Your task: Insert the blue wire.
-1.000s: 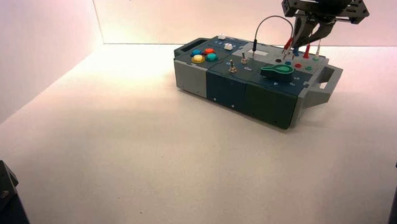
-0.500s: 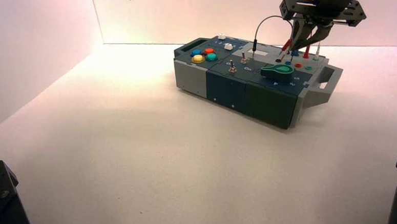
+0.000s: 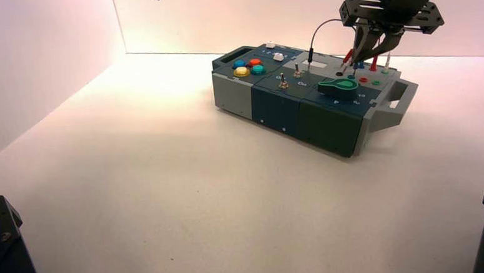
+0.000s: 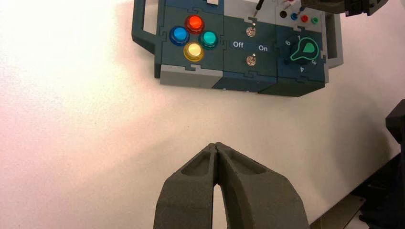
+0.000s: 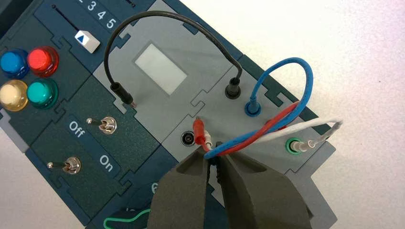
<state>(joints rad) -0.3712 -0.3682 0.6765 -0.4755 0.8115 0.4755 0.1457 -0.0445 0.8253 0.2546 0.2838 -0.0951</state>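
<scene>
Right gripper point(image 5: 214, 157): one, shut on the blue wire point(image 5: 309, 81), fingers closed around its free end. Pose: I held it beyond the green knob point(image 3: 338, 86) and slightly to its right, wrist point(image 3: 401, 6) raised above the tips, fingers slanting down and leftward toward the box's gray socket panel point(image 5: 205, 86). Blue wire: one arch, its far plug point(image 5: 253, 106) seated in the blue socket beyond the knob, its other end at my fingertips. Red wire point(image 5: 286, 114) and white wire point(image 5: 305, 125): one each, running beside the blue. Left gripper point(image 4: 215, 144): one, idle, shut with nothing held, well apart from the knob.
</scene>
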